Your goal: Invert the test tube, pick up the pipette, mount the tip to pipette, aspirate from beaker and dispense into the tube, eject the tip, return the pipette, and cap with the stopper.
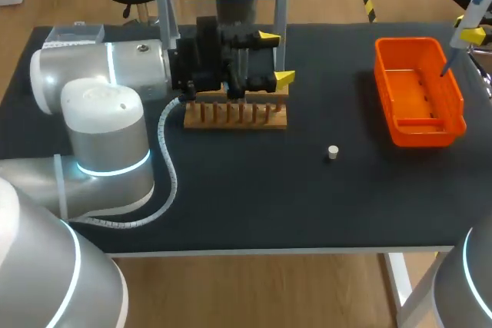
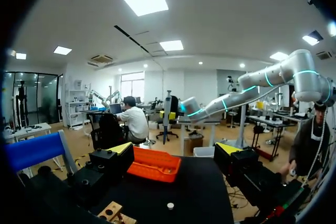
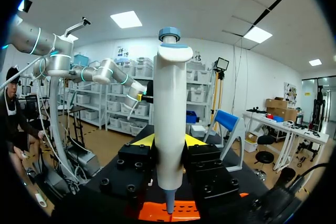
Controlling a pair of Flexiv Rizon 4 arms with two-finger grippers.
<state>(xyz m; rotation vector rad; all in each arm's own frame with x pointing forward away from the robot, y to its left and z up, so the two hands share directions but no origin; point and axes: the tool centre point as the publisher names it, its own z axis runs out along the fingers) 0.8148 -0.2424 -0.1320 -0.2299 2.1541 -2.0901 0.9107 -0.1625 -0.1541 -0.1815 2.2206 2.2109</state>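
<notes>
Left gripper (image 1: 277,57): wide open, empty, over rack (image 1: 235,115).
Right gripper (image 3: 168,141): clamped on pipette (image 3: 169,103), above bin (image 1: 423,137), far right.

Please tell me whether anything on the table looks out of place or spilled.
Nothing looks spilled or damaged. The small white stopper sits loose on the bare table, apart from the wooden rack and the orange bin.
</notes>
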